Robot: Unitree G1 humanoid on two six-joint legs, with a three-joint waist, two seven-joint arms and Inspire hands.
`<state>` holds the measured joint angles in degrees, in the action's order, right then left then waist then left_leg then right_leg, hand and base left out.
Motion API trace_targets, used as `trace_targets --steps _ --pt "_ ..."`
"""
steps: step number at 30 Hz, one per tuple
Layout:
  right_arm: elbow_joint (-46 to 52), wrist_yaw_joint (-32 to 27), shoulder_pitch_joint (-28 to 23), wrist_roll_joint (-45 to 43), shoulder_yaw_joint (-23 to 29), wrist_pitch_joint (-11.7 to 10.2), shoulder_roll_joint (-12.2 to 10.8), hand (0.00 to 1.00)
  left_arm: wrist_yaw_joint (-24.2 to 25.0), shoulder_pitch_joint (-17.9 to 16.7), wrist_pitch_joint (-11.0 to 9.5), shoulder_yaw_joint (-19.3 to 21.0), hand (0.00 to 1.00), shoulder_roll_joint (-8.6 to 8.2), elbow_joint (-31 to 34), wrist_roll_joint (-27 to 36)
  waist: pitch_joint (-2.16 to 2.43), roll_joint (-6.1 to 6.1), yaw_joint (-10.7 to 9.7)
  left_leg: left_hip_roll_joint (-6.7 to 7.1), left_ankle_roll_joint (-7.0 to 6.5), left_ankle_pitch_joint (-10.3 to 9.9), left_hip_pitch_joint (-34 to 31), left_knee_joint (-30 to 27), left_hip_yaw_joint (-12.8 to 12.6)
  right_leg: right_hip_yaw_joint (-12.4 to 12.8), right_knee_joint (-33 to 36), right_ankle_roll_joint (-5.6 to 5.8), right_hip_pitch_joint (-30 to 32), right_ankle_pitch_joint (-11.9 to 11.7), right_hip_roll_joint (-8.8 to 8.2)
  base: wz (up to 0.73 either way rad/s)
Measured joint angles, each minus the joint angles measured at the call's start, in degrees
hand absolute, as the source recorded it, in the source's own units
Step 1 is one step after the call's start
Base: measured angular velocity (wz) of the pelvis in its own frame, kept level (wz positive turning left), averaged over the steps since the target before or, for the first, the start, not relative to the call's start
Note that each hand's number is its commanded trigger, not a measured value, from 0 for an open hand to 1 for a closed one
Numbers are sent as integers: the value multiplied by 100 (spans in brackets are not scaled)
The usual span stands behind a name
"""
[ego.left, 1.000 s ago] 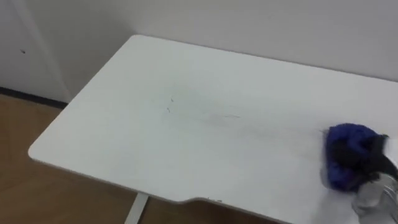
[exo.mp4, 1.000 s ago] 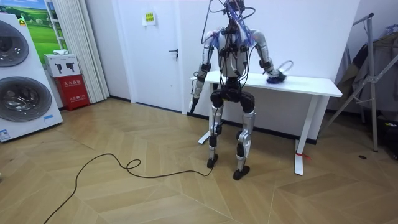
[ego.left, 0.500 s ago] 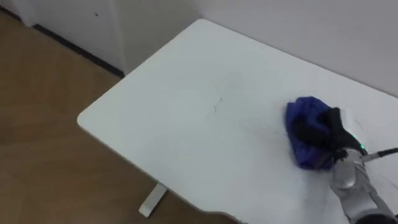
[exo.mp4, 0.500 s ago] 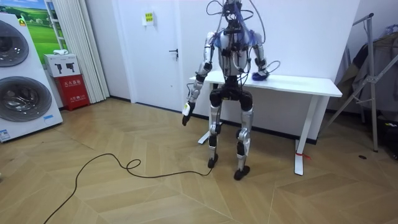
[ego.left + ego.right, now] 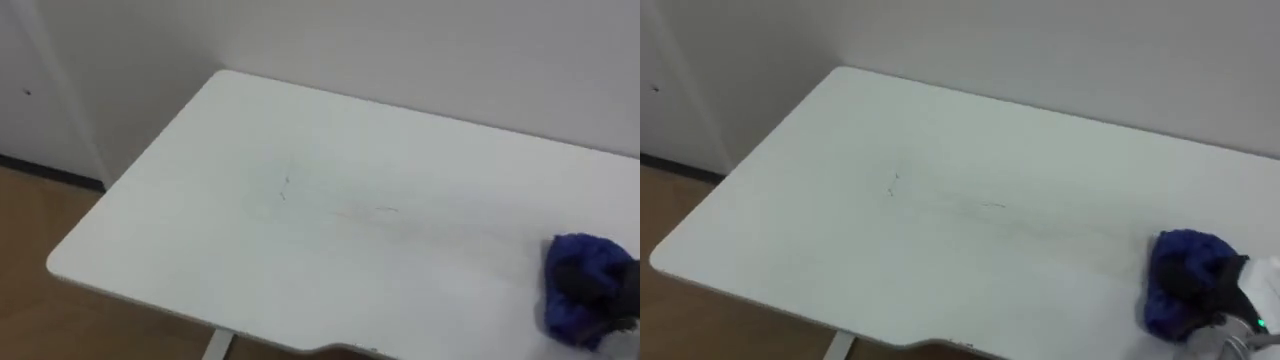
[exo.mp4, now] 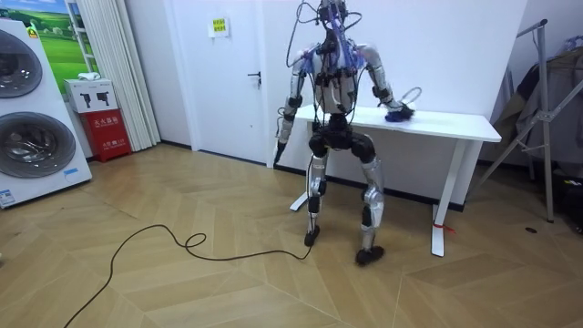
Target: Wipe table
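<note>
The robot stands at the long front edge of the white table (image 5: 970, 130), feet set wide and knees bent. This stance probably lets it lean sideways, so the arm can sweep further along the top. Its right hand (image 5: 1248, 300) is near the middle of the table's length, near the front edge. Its dark fingers (image 5: 1218, 282) are curled over a bunched blue cloth (image 5: 1180, 275) and clamp it against the surface. Holding the cloth in a wad under the hand, not spread flat, gives the hand something firm to press and drag. The cloth lies on the table top, well apart from the faint dark marks (image 5: 893, 186) further left and from a thin streak a little to their right. Those marks look like what needs wiping, so the job seems to be under way but not finished. The broad stretch of table on the robot's left side has yet to meet the cloth.

The left hand (image 6: 278, 153) hangs idle beside the table's end, clear of the work. It is open.
</note>
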<state>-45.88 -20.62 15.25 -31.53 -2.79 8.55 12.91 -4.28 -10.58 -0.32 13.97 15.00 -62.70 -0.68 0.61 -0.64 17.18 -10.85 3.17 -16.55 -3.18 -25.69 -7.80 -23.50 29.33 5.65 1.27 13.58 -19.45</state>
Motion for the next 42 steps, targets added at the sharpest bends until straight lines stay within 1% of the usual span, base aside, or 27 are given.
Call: trace_targets --steps 1,2,3,4,5,6,7,8,9,10,12,14,16,17,19,21,23,24,25,26,27,29,31,32,36,39,42 --pt "39 119 237 -105 -272 -15 -86 100 23 110 0 -7 0 1 -61 7 -16 -4 78 -95 77 39 -70 1 8 20 -193 21 5 -38 -8 -23" --pt "100 389 711 -314 -636 -161 -218 100 84 331 -3 -44 0 1 -86 14 -81 -20 210 -276 252 129 -241 3 74 26 -566 46 10 -194 -15 15" --pt "167 614 1077 -507 -818 -417 -224 100 137 467 -8 -82 0 9 -44 50 -127 -84 332 -387 446 260 -469 42 283 -13 -885 61 19 -399 -22 37" --pt "173 658 1167 -536 -835 -530 -223 100 148 463 -6 -81 0 17 42 119 -138 -119 361 -441 542 348 -554 94 390 -10 -998 58 25 -482 -12 70" --pt "225 668 1306 -559 -835 -615 -211 100 154 393 21 -67 0 81 88 158 -121 -212 405 -566 758 521 -652 243 556 -63 -1078 28 92 -598 54 71" --pt "332 651 1230 -646 -800 -661 -171 100 160 173 77 -17 0 159 191 187 -99 -281 381 -708 994 663 -644 371 681 -132 -804 442 186 -542 135 65" --pt "350 631 1119 -678 -782 -707 -107 100 160 46 114 34 0 148 312 260 -92 -257 338 -865 1032 761 -607 455 717 -239 -599 353 177 -328 266 72" --pt "311 607 715 -701 -729 -729 122 100 190 -203 154 63 0 137 390 354 -102 -233 207 -1091 802 1058 -612 597 611 -435 -336 181 114 -57 453 92" --pt "449 502 98 -477 -347 -900 262 100 279 -476 203 73 0 81 392 284 -108 -232 40 -1181 538 1418 -620 732 393 -650 -315 103 -23 123 541 93" --pt "571 430 -147 -475 -177 -947 321 100 310 -665 232 96 0 21 395 244 -98 -233 -68 -1185 498 1569 -618 746 246 -739 -359 77 -93 202 561 78" --pt "668 325 -732 -433 453 -1071 542 100 461 -1142 427 115 0 -110 397 -21 -81 -252 -538 -951 529 1648 -623 617 -121 -1083 -669 15 -406 261 610 63" --pt "721 326 -975 -428 800 -1073 683 100 496 -1175 449 172 0 -106 462 -163 -74 -228 -672 -733 499 1584 -614 483 -320 -1219 -808 -48 -490 247 669 34" --pt "793 418 -955 -423 850 -1003 716 100 496 -1167 413 147 0 -110 598 -158 -75 -161 -713 -553 446 1355 -541 381 -385 -1172 -918 -115 -525 207 745 -8" --pt "862 483 -904 -434 786 -969 716 100 497 -1122 386 125 0 -113 590 -156 -73 -66 -675 -501 412 1208 -450 403 -454 -1116 -958 -145 -523 188 776 -34" --pt "870 533 -725 -453 628 -842 713 100 495 -952 372 78 0 -115 575 -125 -86 31 -551 -455 429 1146 -264 503 -483 -910 -963 -159 -497 171 841 -60" --pt "1140 717 -425 -711 187 -492 603 100 495 -868 380 50 0 -204 569 -125 -72 141 -236 -411 418 1133 6 772 -504 -382 -958 -184 -268 78 878 -108" --pt "1269 824 -141 -917 -241 -419 571 100 517 -815 437 50 0 -325 577 -121 -56 184 -119 -331 414 1129 173 1073 -515 -117 -978 -173 -113 -36 898 -77" --pt "1305 843 20 -972 -365 -410 452 100 567 -781 482 50 0 -394 586 -117 -89 202 -94 -279 424 1127 276 1279 -517 -27 -1043 -144 -69 -103 908 -49" --pt "1335 843 67 -990 -434 -416 411 100 594 -763 509 50 0 -418 591 -112 -87 210 -99 -253 437 1131 291 1355 -511 -1 -1070 -126 -41 -136 902 -20" --pt "1438 836 92 -1004 -502 -428 377 100 618 -734 535 48 0 -444 636 -76 -107 179 -102 -206 556 1130 289 1459 -503 9 -1075 -88 16 -160 867 0" --pt "1473 760 54 -1005 -480 -455 369 100 614 -745 547 56 0 -442 716 18 -134 127 -130 -162 601 1110 276 1523 -496 -32 -1108 -49 18 -182 834 13" --pt "1476 581 -140 -953 -406 -576 376 100 603 -835 602 96 0 -434 842 21 -105 2 -207 -72 601 1109 246 1550 -425 -114 -1249 28 -69 -238 774 31" --pt "1397 370 -467 -839 -258 -775 373 100 588 -926 639 132 0 -433 969 20 -104 -62 -443 21 571 1090 233 1552 -263 -311 -1375 88 -260 -273 722 51" --pt "1285 184 -647 -775 -109 -946 364 100 559 -925 627 179 0 -434 996 12 -81 -140 -527 55 565 1087 245 1553 -228 -382 -1435 119 -361 -292 705 45" --pt "1020 -298 -1331 -388 684 -1357 280 100 391 -949 586 574 0 -431 1014 1 -45 -227 -923 113 523 1063 333 1555 -76 -678 -1593 163 -725 -317 694 36" --pt "532 -481 -1561 0 1416 -1477 313 100 200 -1023 473 831 0 -413 1011 1 -19 -262 -1097 165 498 1049 443 1553 -3 -754 -1678 203 -919 -340 677 12" --pt "406 -444 -1700 212 1595 -1397 455 100 142 -1032 450 793 0 -342 1015 13 0 -254 -1068 167 496 1045 467 1531 -2 -741 -1671 209 -948 -344 672 2"
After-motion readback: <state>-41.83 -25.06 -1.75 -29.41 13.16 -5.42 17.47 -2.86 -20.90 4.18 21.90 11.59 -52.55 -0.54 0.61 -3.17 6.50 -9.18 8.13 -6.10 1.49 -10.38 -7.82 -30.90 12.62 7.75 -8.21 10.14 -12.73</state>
